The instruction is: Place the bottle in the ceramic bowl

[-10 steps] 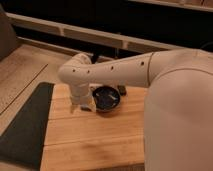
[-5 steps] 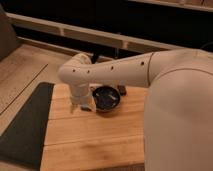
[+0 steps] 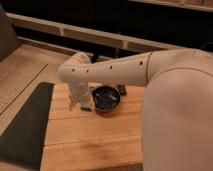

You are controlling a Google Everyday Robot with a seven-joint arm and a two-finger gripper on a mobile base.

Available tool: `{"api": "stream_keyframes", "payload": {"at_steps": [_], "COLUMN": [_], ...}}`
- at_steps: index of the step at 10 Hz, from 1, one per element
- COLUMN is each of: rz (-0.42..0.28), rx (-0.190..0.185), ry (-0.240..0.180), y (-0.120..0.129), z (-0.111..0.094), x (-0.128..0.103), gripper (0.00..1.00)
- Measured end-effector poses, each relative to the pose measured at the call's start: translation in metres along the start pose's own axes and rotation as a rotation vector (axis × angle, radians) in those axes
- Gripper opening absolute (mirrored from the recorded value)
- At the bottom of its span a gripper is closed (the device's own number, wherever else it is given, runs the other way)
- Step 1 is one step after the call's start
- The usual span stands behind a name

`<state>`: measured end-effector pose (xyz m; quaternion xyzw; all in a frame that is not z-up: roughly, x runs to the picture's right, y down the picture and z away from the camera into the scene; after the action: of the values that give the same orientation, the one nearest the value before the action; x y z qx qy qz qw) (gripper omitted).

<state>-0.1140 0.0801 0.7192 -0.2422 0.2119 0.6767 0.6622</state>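
Hanging just left of the ceramic bowl [image 3: 106, 98], the gripper [image 3: 77, 103] sits well above the wooden board [image 3: 90, 142]; its grip I cannot tell. What lies in the bowl's dark hollow is unclear, and I cannot make out the bottle. A blue-grey block [image 3: 86, 107] lies just beside the bowl's left rim.

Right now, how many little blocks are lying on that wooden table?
2. The flat blue-grey block lies just left of the ceramic bowl, by the gripper; the small black block sits behind the bowl's right side. The arm may hide others.
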Motion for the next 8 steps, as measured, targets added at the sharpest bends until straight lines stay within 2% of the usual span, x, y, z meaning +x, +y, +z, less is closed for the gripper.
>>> {"api": "stream_keyframes", "payload": {"at_steps": [2,3,5,8], "rz": [0.192,0.254,0.325,0.327], "rx": [-0.061,-0.078,-0.093,-0.093], "ry": [-0.139,-0.18,-0.182,-0.182], "y": [-0.007,-0.013,-0.01,-0.011], "z": [-0.014,-0.021,-0.021,-0.022], "x": [-0.064,-0.081,-0.084,-0.083], "gripper": [0.65,0.65,0.65,0.65]}}
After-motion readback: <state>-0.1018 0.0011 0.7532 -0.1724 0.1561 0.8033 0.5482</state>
